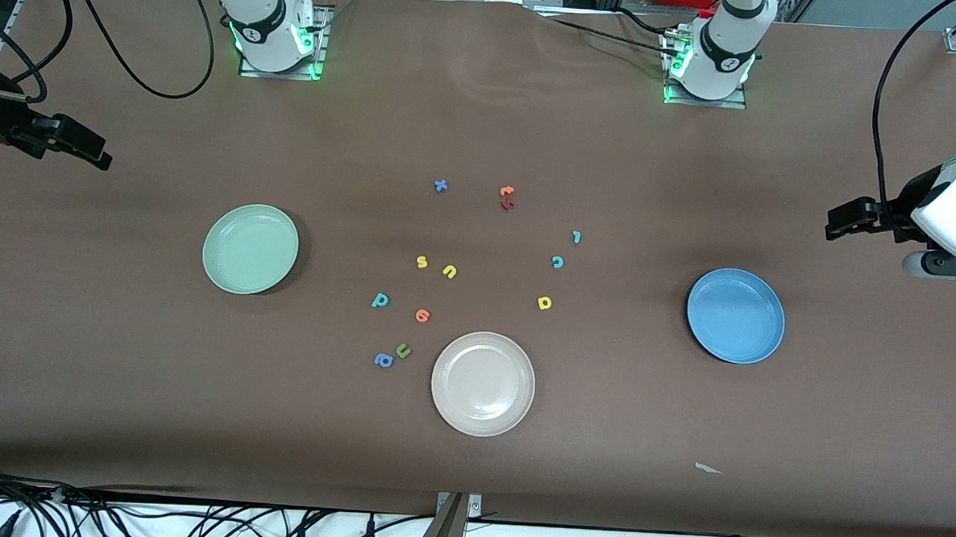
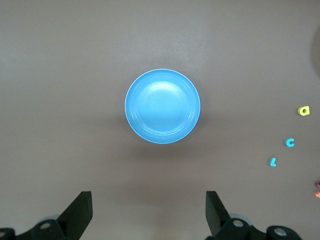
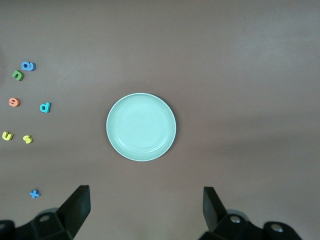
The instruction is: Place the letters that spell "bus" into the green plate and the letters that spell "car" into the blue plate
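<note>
Brown tabletop (image 1: 118, 382): three plates, twelve toy letters.
Six task letters lie loose beside the beige plate (image 1: 483, 383), between green plate (image 1: 250, 248) and blue plate (image 1: 735, 315); left hand (image 2: 149, 212) and right hand (image 3: 145, 210) wait released.

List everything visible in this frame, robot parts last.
green plate: one, mint, right arm's end.
blue plate: one, left arm's end.
beige plate: one, mid-table, nearest the front camera.
bus letters: teal b, yellow u, yellow s, loose between green and beige plates.
car letters: teal c, yellow a, teal r, loose toward the blue plate.
Other letters: six, mixed colours, loose mid-table.
left end effector: open, over the blue plate's end.
right end effector: open, over the green plate's end.
</note>
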{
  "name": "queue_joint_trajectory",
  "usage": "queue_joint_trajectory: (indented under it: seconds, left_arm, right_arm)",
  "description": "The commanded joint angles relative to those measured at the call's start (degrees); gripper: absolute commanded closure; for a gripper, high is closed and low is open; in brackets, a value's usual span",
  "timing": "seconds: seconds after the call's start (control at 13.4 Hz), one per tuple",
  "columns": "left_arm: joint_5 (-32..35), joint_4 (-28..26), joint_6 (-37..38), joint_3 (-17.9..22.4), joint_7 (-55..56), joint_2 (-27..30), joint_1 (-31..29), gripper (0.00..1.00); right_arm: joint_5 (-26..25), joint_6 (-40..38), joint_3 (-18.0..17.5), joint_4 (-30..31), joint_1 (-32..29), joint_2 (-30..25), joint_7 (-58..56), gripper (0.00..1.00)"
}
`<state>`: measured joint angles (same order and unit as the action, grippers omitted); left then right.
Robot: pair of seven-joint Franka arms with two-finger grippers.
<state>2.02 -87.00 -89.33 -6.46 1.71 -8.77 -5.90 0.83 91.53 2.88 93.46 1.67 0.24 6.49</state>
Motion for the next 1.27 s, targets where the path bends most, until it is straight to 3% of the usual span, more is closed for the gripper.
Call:
queue_joint_trajectory:
  seconds: [0.0,0.6,1.2]
  left_arm:
    - [-1.0,-0.5,-0.6,0.1,-0.5,0.3,-0.2,0.0]
    - [-1.0,-0.5,-0.6,0.1,-0.5,0.3,-0.2,0.0]
    - [-1.0,-0.5,-0.6,0.1,-0.5,0.3,-0.3,0.0]
  right_arm:
    - [-0.7,-0.3,-0.2,1.0,-0.1,-1.3,-0.6,0.0]
    - [-1.2,-0.3,-0.2,0.4,3.2,0.5,-0.2,0.0]
    - [-1.6,0.0,0.2,-0.7,2.6,3.3,-0.7,0.0]
